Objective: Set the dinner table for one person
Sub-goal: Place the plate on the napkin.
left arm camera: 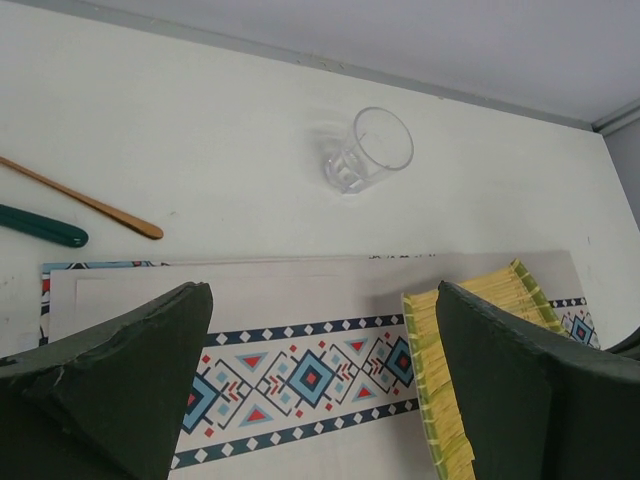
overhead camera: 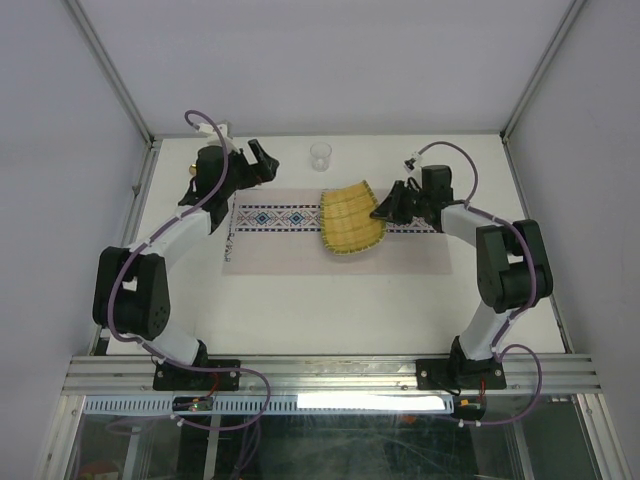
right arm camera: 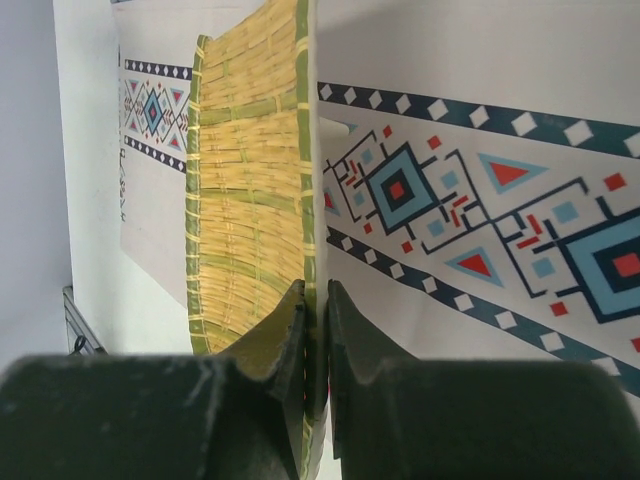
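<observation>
The white counter (overhead camera: 300, 310) fills the workspace, with a patterned placemat (overhead camera: 270, 250) lying across its middle. On the mat's right half sits a woven yellow-green tray (overhead camera: 352, 220). The right gripper (right arm camera: 315, 300) is narrowed onto the tray's right rim, holding it. The left gripper (overhead camera: 258, 163) hovers with jaws spread wide over the mat's far left corner, holding nothing. A clear cup (overhead camera: 320, 156) stands on the counter just beyond the mat's far edge. A wooden stick (left arm camera: 80, 198) and a green handle (left arm camera: 40, 225) lie left of the cup.

Bare matte white tabletop (overhead camera: 330, 310) lies open on the near side of the pale patterned cloth placemat (overhead camera: 270, 250). A tilted yellow woven tray (overhead camera: 352, 220) blocks the placemat's middle, and a clear plastic cup (overhead camera: 320, 156) stands beyond it.
</observation>
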`<control>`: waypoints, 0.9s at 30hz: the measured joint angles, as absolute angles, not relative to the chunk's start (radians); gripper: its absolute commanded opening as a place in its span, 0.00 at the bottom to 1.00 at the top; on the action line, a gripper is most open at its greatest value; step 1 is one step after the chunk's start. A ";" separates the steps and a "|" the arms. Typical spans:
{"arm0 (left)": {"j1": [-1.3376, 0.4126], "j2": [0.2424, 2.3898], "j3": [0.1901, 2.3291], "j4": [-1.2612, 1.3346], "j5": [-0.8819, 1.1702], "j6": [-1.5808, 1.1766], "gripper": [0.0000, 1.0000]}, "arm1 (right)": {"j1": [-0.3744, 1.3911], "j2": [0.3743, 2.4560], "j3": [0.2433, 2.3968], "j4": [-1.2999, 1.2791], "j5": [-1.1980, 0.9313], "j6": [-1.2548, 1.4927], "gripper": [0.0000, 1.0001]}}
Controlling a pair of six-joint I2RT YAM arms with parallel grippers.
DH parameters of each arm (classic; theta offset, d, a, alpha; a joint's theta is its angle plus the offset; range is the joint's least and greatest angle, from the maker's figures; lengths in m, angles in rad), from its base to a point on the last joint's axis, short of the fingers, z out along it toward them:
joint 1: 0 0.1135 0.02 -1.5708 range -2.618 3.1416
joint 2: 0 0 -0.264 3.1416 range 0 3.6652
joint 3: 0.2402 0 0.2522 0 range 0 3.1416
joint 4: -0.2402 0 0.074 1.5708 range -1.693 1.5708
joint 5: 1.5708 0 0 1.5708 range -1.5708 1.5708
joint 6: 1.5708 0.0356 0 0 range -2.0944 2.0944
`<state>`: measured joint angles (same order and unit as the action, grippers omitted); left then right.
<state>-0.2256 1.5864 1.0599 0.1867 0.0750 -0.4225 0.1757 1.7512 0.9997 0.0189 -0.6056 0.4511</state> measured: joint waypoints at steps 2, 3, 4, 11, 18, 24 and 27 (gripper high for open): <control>-0.221 1.572 1.045 0.186 0.067 -0.422 0.99 | 0.192 1.751 1.000 0.027 -0.597 0.457 0.00; -0.220 1.566 1.038 0.187 0.060 -0.422 0.99 | 0.202 1.751 0.999 0.034 -0.590 0.462 0.00; -0.220 1.559 1.031 0.187 0.056 -0.422 0.99 | 0.212 1.751 0.997 0.043 -0.585 0.467 0.00; -0.220 1.538 1.002 0.186 0.040 -0.419 0.99 | 0.276 1.752 0.950 0.125 -0.559 0.522 0.00; -0.220 1.518 0.997 0.186 0.027 -0.414 0.99 | 0.325 1.755 0.937 0.187 -0.530 0.560 0.00; -0.220 1.501 0.982 0.186 0.027 -0.414 0.99 | 0.334 1.755 0.913 0.228 -0.522 0.575 0.00; -0.220 1.500 0.976 0.186 0.027 -0.414 0.99 | 0.337 1.755 0.898 0.237 -0.518 0.576 0.00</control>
